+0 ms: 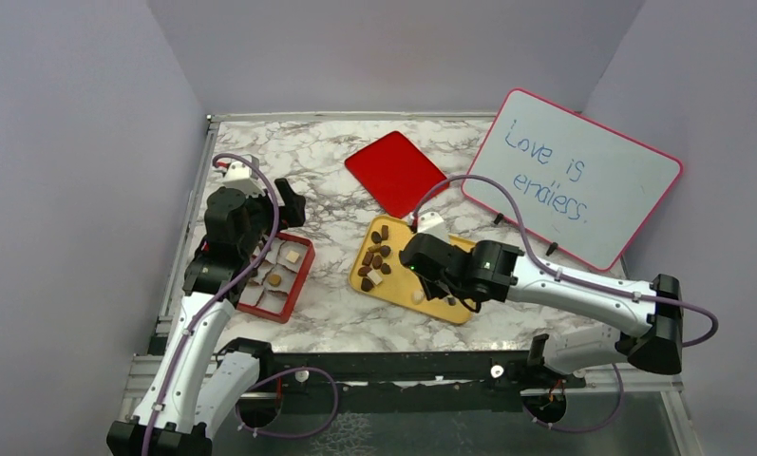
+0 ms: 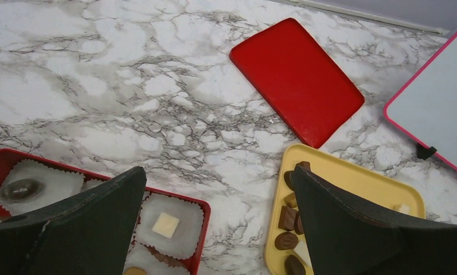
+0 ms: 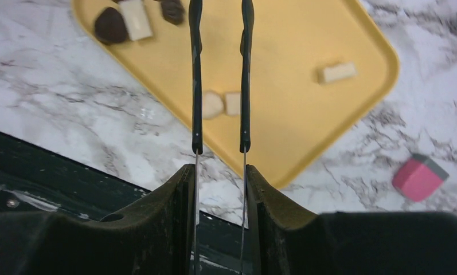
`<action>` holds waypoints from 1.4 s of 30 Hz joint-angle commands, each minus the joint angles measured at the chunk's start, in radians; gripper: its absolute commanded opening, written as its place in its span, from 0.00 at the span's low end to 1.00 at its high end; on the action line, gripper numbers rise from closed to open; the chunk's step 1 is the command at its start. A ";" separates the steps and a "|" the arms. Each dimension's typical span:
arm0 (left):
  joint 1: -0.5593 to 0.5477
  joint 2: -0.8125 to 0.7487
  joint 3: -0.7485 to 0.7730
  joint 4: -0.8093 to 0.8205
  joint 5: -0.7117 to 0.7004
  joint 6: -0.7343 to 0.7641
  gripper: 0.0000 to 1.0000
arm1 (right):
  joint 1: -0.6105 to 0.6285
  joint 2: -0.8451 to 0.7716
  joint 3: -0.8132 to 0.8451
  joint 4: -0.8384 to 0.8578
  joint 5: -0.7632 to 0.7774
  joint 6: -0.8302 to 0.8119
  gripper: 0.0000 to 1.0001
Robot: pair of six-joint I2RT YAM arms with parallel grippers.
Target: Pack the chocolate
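Observation:
Chocolates (image 1: pixel 376 256) lie in a loose heap on a yellow tray (image 1: pixel 450 309). A red box (image 1: pixel 279 275) with white paper cups holds a white square candy (image 2: pixel 165 224), a dark oval one (image 2: pixel 20 189) and a tan round one (image 2: pixel 135 271). My left gripper (image 1: pixel 289 204) hangs open and empty above the box's far end (image 2: pixel 217 177). My right gripper (image 3: pixel 219 172) is over the tray's near part, shut on thin tongs (image 3: pixel 196 86). Two cream candies (image 3: pixel 213 105) lie at the tongs' blades. The tongs' tips are out of view.
A red lid (image 1: pixel 395 171) lies flat behind the tray. A pink-framed whiteboard (image 1: pixel 574 176) stands at the back right. A pink eraser (image 3: pixel 419 176) lies on the marble right of the tray. The table's dark front edge (image 3: pixel 71 177) is near the tray.

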 commanded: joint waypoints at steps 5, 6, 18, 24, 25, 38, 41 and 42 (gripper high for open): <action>-0.002 -0.046 -0.017 -0.008 0.029 0.032 0.99 | -0.120 -0.074 -0.066 -0.179 0.043 0.156 0.39; -0.002 -0.049 -0.017 -0.009 0.027 0.035 0.99 | -0.132 -0.076 -0.065 -0.191 0.048 0.166 0.39; -0.004 -0.057 -0.025 -0.015 0.030 0.046 0.99 | -0.199 -0.111 -0.126 -0.237 0.047 0.224 0.40; -0.004 -0.060 -0.032 -0.016 0.023 0.049 0.99 | -0.236 -0.115 -0.173 -0.153 0.020 0.178 0.40; -0.004 -0.060 -0.033 -0.016 0.024 0.049 0.99 | -0.242 -0.114 -0.180 -0.134 0.014 0.163 0.40; -0.004 -0.057 -0.027 -0.018 0.011 0.051 0.99 | -0.266 -0.091 -0.202 -0.009 0.009 0.085 0.42; -0.003 -0.054 -0.025 -0.019 0.012 0.051 0.99 | -0.283 -0.084 -0.215 0.007 0.006 0.069 0.42; -0.004 -0.053 -0.024 -0.019 0.013 0.051 0.99 | -0.288 -0.081 -0.219 0.012 0.004 0.066 0.42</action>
